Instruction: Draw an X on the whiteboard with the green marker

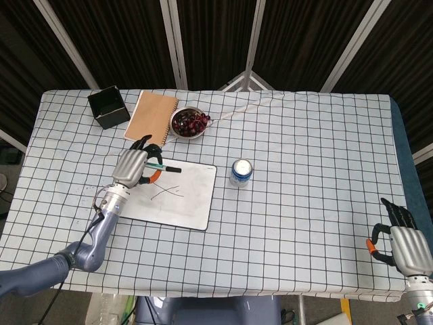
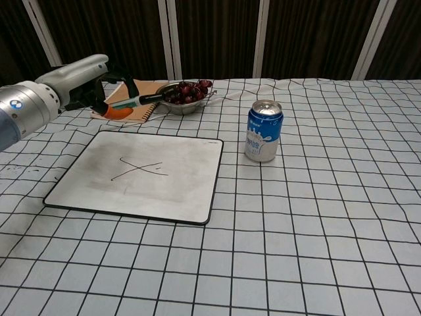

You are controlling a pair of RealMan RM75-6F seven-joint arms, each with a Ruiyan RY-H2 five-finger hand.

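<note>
- Above the whiteboard's (image 1: 177,196) left edge, the left hand (image 1: 133,166) grips the green marker (image 1: 156,166), lifted clear.
- Can (image 1: 240,172) right of board; bowl (image 1: 188,124), notebook (image 1: 151,117) behind.
- Right hand (image 1: 400,241) empty, fingers apart.

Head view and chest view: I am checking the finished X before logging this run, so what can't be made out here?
- Green marker: tip and grip partly hidden by the left hand.
- Drawn X: thin strokes, colour too faint to tell.
- Right hand: head view only, at the edge; what the fingers do unclear.
- Black open box: mostly hidden by the left arm in the chest view.
</note>
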